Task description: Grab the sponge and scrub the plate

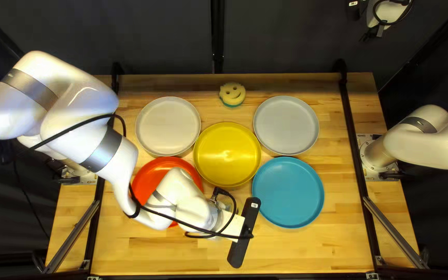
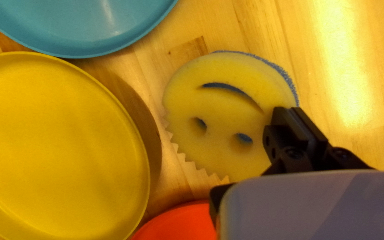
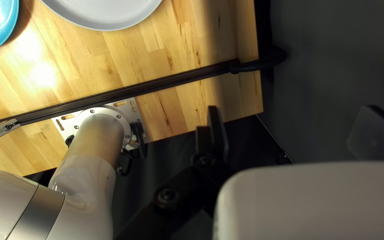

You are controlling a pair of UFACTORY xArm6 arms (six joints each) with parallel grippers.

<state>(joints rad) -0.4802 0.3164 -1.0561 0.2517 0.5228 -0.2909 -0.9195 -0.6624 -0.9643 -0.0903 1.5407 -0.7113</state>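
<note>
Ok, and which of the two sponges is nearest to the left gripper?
The sponge with the blue layer, under the left gripper, beside the yellow plate. The other sponge, near the table's far edge, has a green layer.

The sponge (image 2: pixel 218 106), yellow above and blue beneath, had a cut-out smile, two eye holes and a toothed edge toward the yellow and red plates. Our left gripper (image 1: pixel 243 233) held it by its rim above the table's near part. Round plates lay face up: cream (image 1: pixel 168 126) far left, grey (image 1: pixel 286 125) far right, yellow (image 1: pixel 227 154) between, red (image 1: pixel 154 173) near left, partly hidden, and blue (image 1: pixel 288 192) near right.
</note>
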